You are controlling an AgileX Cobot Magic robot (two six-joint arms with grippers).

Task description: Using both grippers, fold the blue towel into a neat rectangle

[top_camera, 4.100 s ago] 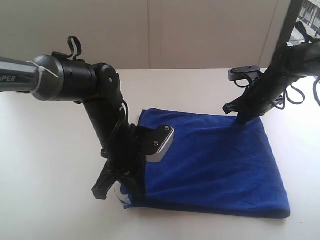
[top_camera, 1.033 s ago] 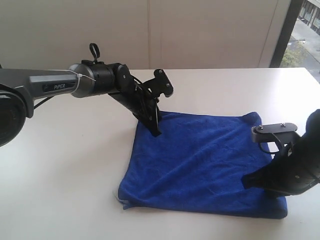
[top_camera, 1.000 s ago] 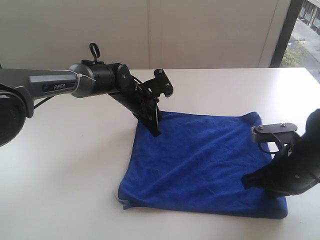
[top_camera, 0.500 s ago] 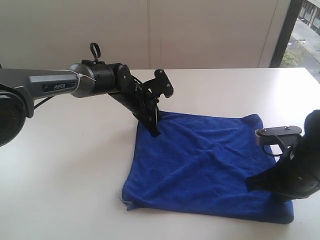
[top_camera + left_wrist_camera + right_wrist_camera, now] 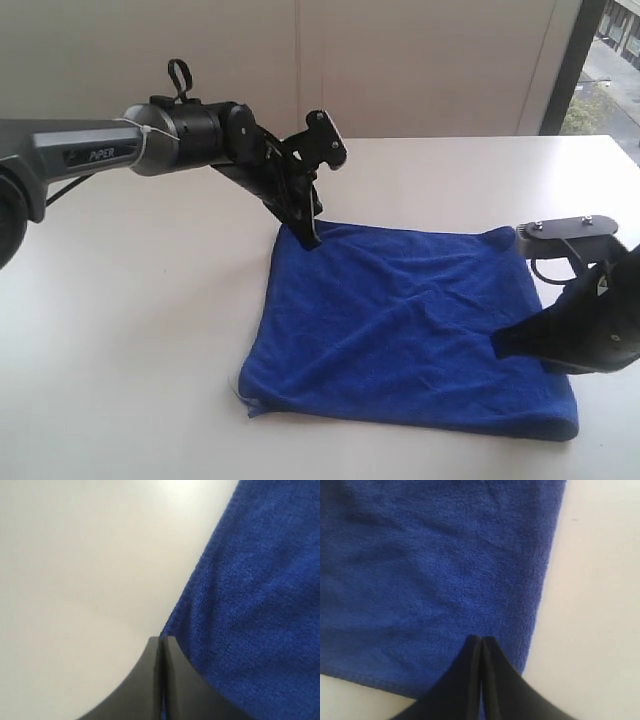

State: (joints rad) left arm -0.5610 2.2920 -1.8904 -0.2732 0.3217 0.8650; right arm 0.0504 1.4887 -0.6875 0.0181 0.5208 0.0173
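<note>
The blue towel [image 5: 400, 330] lies spread on the white table, with a raised crease running toward its right side and a small white tag [image 5: 243, 402] at the near left corner. My left gripper [image 5: 312, 240] is at the towel's far left corner. In the left wrist view it [image 5: 163, 638] is shut, with nothing between the jaws. My right gripper [image 5: 503, 348] rests over the right edge near the front. In the right wrist view it [image 5: 481, 638] is shut, with nothing between the jaws.
The white table [image 5: 120, 330] extends to the left and behind the towel. A pale wall [image 5: 400, 60] runs along the back, and a dark window frame [image 5: 570, 60] stands at the far right.
Both grippers have risen and shifted slightly toward the back. The towel still lies spread on the table, with a crease toward the right gripper.
</note>
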